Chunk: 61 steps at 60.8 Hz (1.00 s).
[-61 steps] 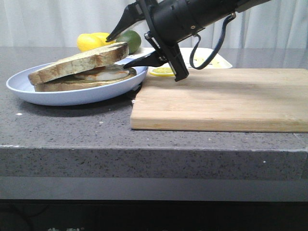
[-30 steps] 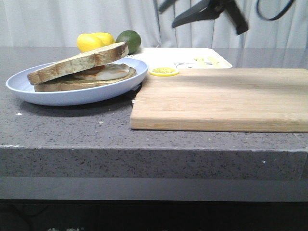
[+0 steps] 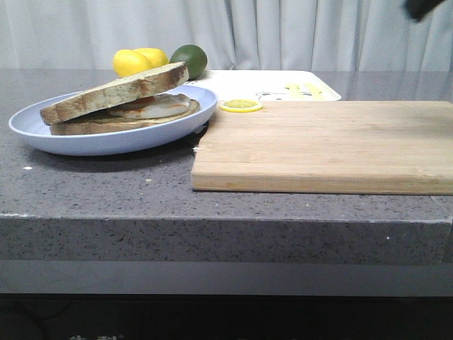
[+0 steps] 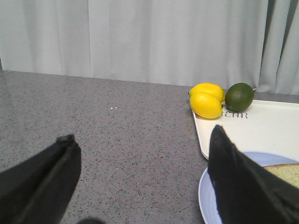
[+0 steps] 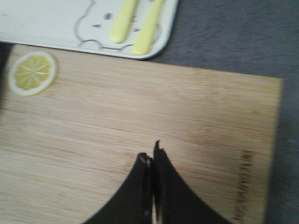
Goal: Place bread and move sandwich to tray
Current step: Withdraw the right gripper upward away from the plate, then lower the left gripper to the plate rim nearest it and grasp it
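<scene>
Left gripper (image 4: 140, 182) sitting raised with jaws spread wide, nothing between them, both fingers (image 4: 243, 182) showing as dark wedges in the left wrist view. Right gripper (image 5: 152, 156) hanging raised and pointing down, jaws pressed together, tips nearly touching, holding nothing. In the front view, only a dark corner of the right arm (image 3: 428, 7) showing at the top right edge.
</scene>
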Available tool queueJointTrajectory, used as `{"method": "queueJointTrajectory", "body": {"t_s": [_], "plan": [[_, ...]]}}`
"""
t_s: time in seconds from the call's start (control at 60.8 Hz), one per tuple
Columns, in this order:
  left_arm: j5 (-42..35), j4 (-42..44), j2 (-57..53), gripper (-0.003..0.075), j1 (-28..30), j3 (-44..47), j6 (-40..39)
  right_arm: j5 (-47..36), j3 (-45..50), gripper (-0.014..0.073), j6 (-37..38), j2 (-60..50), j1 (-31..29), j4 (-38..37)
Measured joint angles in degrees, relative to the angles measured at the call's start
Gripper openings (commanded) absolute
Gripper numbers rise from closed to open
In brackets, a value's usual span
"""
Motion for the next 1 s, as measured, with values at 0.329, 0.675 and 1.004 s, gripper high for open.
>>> {"method": "queueJointTrajectory", "body": {"t_s": [0.329, 0.675, 1.004], "plan": [[0.00, 0.00, 0.00, 0.0543, 0.00, 0.00, 0.00, -12.56, 19.10, -0.0058, 2.29, -21.98, -0.04, -4.92], [-0.97, 0.00, 0.00, 0.0543, 0.00, 0.00, 0.00, -21.27, 44.05, -0.0058, 2.33, -52.24, -0.04, -4.92], [4.11, -3.57, 4.73, 0.0543, 0.00, -4.16, 0.00, -21.93, 54.60, -0.0058, 2.33, -68.66, -0.04, -4.92]]}}
